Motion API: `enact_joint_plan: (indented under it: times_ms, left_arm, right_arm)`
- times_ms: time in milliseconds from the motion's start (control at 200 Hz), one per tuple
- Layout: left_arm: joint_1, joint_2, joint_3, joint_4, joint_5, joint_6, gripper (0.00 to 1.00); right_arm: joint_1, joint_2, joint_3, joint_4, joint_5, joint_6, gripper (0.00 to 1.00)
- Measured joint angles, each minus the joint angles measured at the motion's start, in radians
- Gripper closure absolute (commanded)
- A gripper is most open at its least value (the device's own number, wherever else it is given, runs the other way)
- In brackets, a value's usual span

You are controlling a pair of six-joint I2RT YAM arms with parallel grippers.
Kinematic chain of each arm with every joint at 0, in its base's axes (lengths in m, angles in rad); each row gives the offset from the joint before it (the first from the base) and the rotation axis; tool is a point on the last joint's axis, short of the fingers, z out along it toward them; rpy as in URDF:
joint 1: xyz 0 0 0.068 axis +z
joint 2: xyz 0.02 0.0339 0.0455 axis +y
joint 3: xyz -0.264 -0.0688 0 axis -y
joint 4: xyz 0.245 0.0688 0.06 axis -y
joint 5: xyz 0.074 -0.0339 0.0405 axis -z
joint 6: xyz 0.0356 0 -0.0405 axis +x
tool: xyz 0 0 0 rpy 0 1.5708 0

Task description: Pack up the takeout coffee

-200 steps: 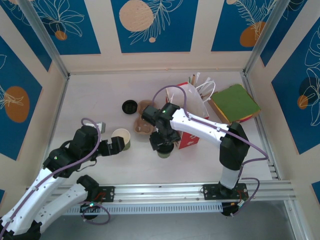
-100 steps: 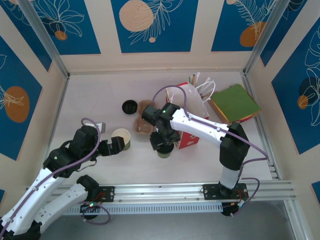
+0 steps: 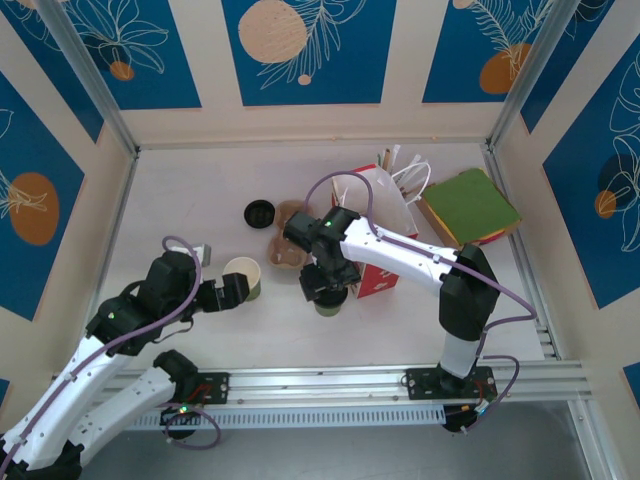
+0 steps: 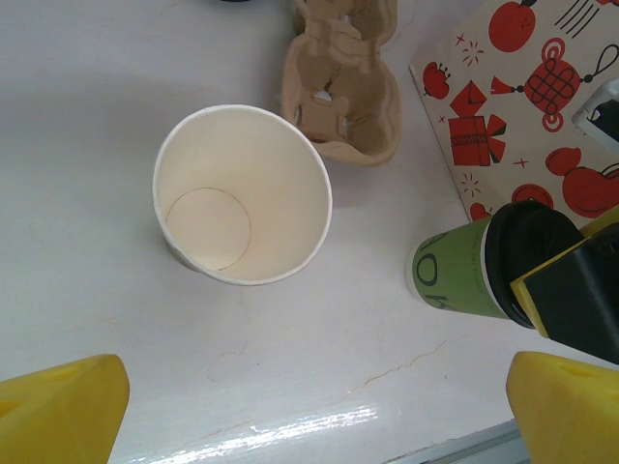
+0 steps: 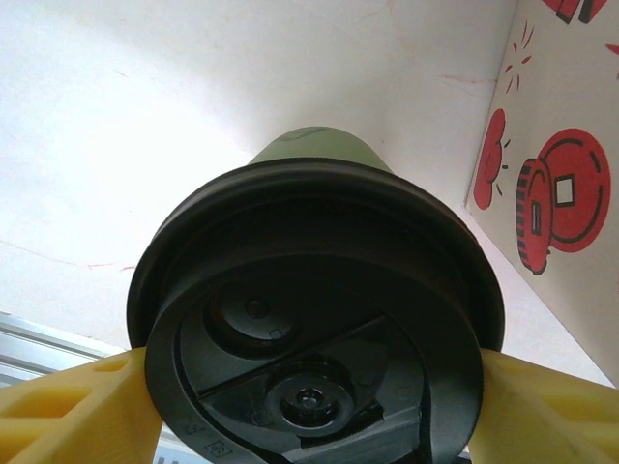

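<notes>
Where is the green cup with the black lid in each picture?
Top view: the takeout coffee sits near the middle, beside the red-and-white bag.
Left wrist: at the right edge, below the bag.
Right wrist: big in the centre, lid facing us, bag at right.
Shared landmark: the bag.

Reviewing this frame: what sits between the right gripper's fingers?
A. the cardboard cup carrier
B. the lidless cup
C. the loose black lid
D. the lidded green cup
D: in the right wrist view, the yellow fingers of the right gripper sit against both sides of the black lid on the takeout coffee, next to the red-and-white bag.
</notes>
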Motion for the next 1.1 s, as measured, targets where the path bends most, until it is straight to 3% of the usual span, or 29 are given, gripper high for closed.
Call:
enact_joint_plan:
  times_ms: [465,830,905,1100]
  left_arm:
    - [0.0,0.0,0.0,0.0,0.0,0.0,0.0]
    - [0.0,0.0,0.0,0.0,0.0,0.0,0.0]
    - [0.0,0.0,0.0,0.0,0.0,0.0,0.0]
    - [0.0,0.0,0.0,0.0,0.0,0.0,0.0]
  right_arm:
    - [0.0,0.003,0.0,0.0,0.0,0.0,0.24]
    - [0.0,0.003,0.001,0.0,0.0,0.0,0.3]
    - [0.0,0.003,0.003,-0.002,0.0,0.0,0.36]
    - [0.0,0.003,0.003,-0.003,0.0,0.0,0.35]
